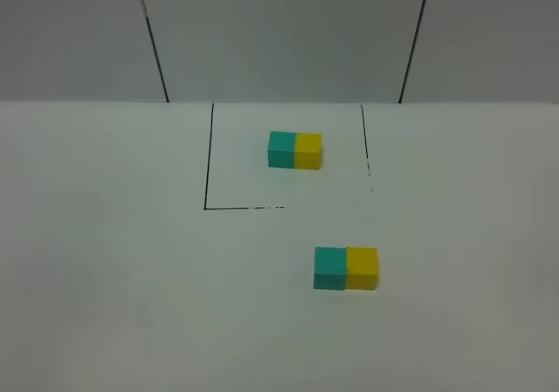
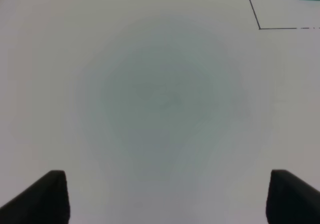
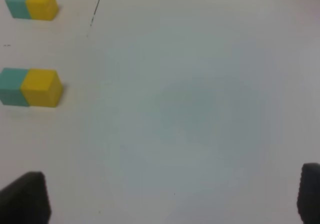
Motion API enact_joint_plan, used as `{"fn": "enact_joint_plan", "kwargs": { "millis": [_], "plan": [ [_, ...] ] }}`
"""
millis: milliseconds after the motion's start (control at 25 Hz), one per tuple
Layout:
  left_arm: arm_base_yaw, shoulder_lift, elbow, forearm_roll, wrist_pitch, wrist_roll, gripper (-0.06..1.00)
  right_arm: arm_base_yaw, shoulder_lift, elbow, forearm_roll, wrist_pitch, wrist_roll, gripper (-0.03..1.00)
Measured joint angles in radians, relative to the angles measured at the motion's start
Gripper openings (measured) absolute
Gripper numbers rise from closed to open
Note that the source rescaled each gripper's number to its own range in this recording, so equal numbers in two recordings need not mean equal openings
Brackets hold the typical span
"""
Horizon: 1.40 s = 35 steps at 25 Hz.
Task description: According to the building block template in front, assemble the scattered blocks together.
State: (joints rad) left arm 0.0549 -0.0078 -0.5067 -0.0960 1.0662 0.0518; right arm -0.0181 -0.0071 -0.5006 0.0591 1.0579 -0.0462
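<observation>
On the white bench (image 1: 105, 278), the template pair (image 1: 294, 150) sits inside the black lines, long axis left-right, teal at left. Nearer the camera, the teal cube (image 1: 330, 269) touches the yellow cube (image 1: 362, 268), likewise oriented. Left claw (image 2: 165, 194) and right claw (image 3: 172, 196) are spread, holding nothing.

The white worktop (image 1: 113, 305) carried two teal-and-yellow pairs. Toward the far edge, the building block template (image 1: 294, 150) sat inside thin black lines (image 1: 208, 161), teal cube on the left and yellow on the right, joined as one bar. The line on the right side looked broken, perhaps faded. Nearer the front edge and right of the middle, outside the lines, the teal block (image 1: 330, 268) and the yellow block (image 1: 362, 268) stood touching side by side, teal again on the left.
</observation>
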Motion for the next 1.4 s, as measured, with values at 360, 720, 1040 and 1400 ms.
{"fn": "enact_joint_plan", "kwargs": {
  "millis": [360,720,1040,1400],
  "plan": [
    [0.000,0.000,0.000,0.000,0.000,0.000,0.71,0.000,0.000,0.000,0.000,0.000,0.000,1.00],
    [0.000,0.000,0.000,0.000,0.000,0.000,0.71,0.000,0.000,0.000,-0.003,0.000,0.022,1.00],
    [0.000,0.000,0.000,0.000,0.000,0.000,0.71,0.000,0.000,0.000,-0.003,0.000,0.036,1.00],
    [0.000,0.000,0.000,0.000,0.000,0.000,0.71,0.000,0.000,0.000,-0.003,0.000,0.046,1.00]
  ]
}}
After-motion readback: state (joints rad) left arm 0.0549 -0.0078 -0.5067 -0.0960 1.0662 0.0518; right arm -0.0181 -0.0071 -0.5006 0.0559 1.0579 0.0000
